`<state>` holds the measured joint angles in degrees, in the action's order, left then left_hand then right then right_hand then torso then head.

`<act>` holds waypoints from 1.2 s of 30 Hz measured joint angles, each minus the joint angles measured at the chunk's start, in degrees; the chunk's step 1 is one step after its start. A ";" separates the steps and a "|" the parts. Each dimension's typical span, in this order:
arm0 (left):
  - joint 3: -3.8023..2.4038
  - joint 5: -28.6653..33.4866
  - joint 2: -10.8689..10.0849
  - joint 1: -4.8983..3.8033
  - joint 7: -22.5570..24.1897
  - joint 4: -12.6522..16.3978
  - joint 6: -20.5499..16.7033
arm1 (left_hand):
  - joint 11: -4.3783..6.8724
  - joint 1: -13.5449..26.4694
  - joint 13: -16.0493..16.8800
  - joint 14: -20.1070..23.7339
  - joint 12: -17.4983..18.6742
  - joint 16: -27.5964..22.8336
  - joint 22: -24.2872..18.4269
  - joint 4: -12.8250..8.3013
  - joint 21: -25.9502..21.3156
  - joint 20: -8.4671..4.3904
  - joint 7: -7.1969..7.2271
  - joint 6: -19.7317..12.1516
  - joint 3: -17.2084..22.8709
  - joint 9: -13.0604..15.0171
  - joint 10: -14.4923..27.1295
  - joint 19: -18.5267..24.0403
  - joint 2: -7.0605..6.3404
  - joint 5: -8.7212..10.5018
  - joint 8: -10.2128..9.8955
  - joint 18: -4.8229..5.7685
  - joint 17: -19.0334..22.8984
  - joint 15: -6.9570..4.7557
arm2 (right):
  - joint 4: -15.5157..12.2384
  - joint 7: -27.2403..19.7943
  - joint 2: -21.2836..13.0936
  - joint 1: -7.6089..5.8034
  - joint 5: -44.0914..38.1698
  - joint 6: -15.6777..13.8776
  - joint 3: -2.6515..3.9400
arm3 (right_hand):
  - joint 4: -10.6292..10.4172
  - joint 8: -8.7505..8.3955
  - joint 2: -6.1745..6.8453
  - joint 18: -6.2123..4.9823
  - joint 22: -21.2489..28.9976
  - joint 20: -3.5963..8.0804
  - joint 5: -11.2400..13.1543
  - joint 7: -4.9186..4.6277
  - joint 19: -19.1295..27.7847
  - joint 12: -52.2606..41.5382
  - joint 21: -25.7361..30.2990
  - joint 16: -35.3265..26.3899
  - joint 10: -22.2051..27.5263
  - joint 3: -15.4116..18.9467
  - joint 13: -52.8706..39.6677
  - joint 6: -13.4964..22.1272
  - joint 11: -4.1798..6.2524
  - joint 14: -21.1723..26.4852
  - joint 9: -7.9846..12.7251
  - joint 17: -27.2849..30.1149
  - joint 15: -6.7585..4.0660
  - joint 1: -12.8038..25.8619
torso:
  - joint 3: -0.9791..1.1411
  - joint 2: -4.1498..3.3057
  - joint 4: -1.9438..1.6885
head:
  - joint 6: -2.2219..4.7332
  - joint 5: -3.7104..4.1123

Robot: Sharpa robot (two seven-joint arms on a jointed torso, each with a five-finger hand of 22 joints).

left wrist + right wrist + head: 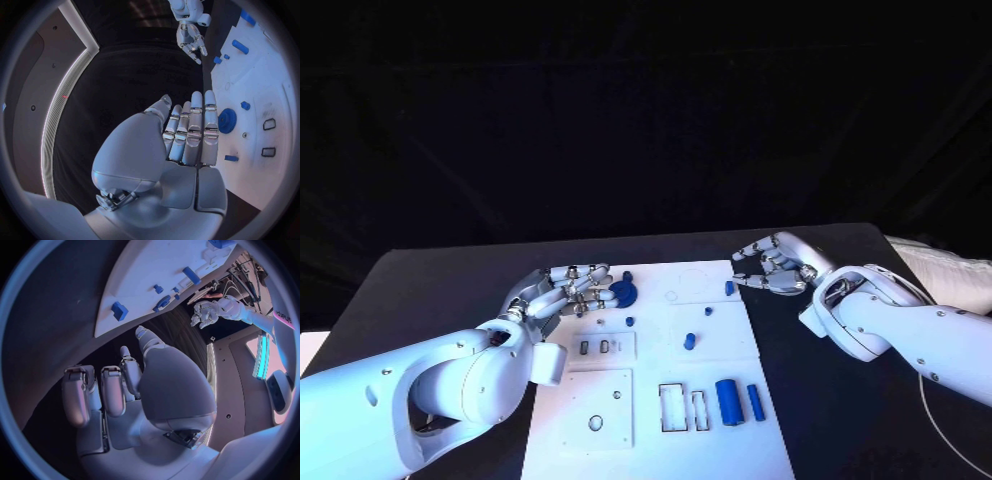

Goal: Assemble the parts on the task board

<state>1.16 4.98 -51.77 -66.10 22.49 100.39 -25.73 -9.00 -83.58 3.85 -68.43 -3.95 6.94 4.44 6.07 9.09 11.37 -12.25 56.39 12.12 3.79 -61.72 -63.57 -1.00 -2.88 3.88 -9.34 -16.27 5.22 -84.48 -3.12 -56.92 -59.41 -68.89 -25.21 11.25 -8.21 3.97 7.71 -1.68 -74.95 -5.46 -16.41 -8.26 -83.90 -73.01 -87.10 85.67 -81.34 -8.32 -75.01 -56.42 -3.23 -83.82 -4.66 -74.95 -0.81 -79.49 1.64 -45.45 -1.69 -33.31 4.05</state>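
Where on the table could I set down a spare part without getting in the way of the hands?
The black table is bare beside the task board, near the front right corner and along the far left edge. It is crowded at the board's far end, where the left hand, blue gear and right hand sit.

Black table, dark backdrop

The black table (444, 290) spreads wide across the lower part of the head view, its bare top matte and unmarked, its far edge running straight under a dark backdrop (646, 110). A pale, crumpled-looking thing (945, 262) lies just off the table's far right corner; what it is cannot be told. A small pale patch (310, 347) shows beyond the table's left edge.
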 measured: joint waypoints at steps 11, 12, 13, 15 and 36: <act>0.01 0.00 0.04 0.01 0.00 0.00 0.10 | 0.00 0.00 0.00 0.00 0.00 0.00 0.00 0.00 0.00 0.00 0.00 0.00 0.00 0.00 0.00 0.00 0.00 0.00 0.00 0.00 0.01 0.00 | 2.10 -0.95 0.58 1.29 0.23 2.01 0.00 | 0.48 0.00 0.01 0.00 0.01 0.00 0.79 -0.21 0.00 0.00 0.00 0.21 0.00 0.00 0.00 0.21 0.00 0.00 0.06 0.01 0.00 -0.46 | -0.14 -0.02 -0.01 | -0.15 0.52; 0.01 0.00 0.04 0.01 0.00 0.00 0.11 | 0.00 0.00 0.00 0.00 0.00 0.00 0.00 0.00 0.00 0.00 0.00 0.00 0.00 0.00 0.00 0.00 0.00 0.00 0.00 0.00 0.01 0.00 | 2.27 -0.98 0.71 1.33 0.20 2.12 0.00 | 0.48 0.00 0.01 0.00 0.00 0.00 0.79 -0.21 0.00 0.00 0.00 0.21 0.00 0.00 0.00 0.21 0.00 0.00 0.06 0.01 0.00 -0.46 | -0.14 -0.02 -0.03 | -0.22 0.55; 0.01 0.00 0.05 0.01 0.00 0.00 0.12 | 0.00 0.00 0.00 0.00 0.00 0.00 0.00 0.00 0.00 0.00 0.00 0.00 0.00 0.00 0.00 0.00 0.00 0.00 0.00 0.00 0.01 0.00 | 2.48 -1.02 0.88 1.39 0.18 2.25 0.00 | 0.48 0.00 0.01 0.00 0.01 0.00 0.80 -0.21 0.00 0.00 0.00 0.21 0.00 0.00 0.00 0.21 0.00 0.00 0.06 0.01 0.00 -0.46 | -0.15 -0.02 -0.04 | -0.26 0.59; 0.01 0.00 0.05 0.01 0.00 0.00 0.13 | 0.00 0.00 0.00 0.00 0.00 0.00 0.00 0.00 0.00 0.00 0.00 0.00 0.00 0.00 0.00 0.00 0.00 0.00 0.00 0.00 0.01 0.00 | 2.72 -1.06 1.10 1.48 0.11 2.43 0.01 | 0.48 0.00 0.01 0.00 0.01 0.00 1.01 -0.21 0.00 0.00 0.00 0.21 0.00 0.00 0.00 0.21 0.00 0.00 0.06 0.01 0.00 -0.46 | -0.18 -0.02 -0.07 | -0.30 0.60; 0.01 0.01 0.15 0.01 -0.04 -0.08 0.17 | 0.00 0.00 0.00 0.00 0.00 0.00 0.01 0.00 0.00 0.00 0.00 0.00 0.00 0.00 0.00 0.00 0.00 0.00 0.00 0.00 -0.03 0.00 | 5.24 -1.02 4.57 2.43 -2.07 2.61 0.03 | 2.58 0.23 -2.06 0.00 0.02 0.00 5.21 -0.17 0.00 -1.58 0.00 0.34 -0.84 -1.81 -0.17 -1.47 0.00 0.00 -0.13 0.02 0.00 -2.54 | -0.21 -0.03 -0.05 | -0.76 0.47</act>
<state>1.17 4.98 -51.62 -66.09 22.45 100.31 -25.56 -9.00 -83.59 3.85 -68.43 -3.95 6.94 4.45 6.07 9.09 11.37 -12.25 56.39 12.11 3.79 -61.72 -63.57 -1.00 -2.88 3.88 -9.34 -16.30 5.23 -79.24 -4.14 -52.35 -56.98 -70.96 -22.60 11.28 -5.63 4.21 5.65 -1.68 -74.93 -5.46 -11.19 -8.43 -83.90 -74.59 -87.10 86.01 -82.18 -10.12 -75.18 -57.90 -3.23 -83.82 -4.79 -74.93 -0.81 -82.03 1.43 -45.48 -1.74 -34.07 4.52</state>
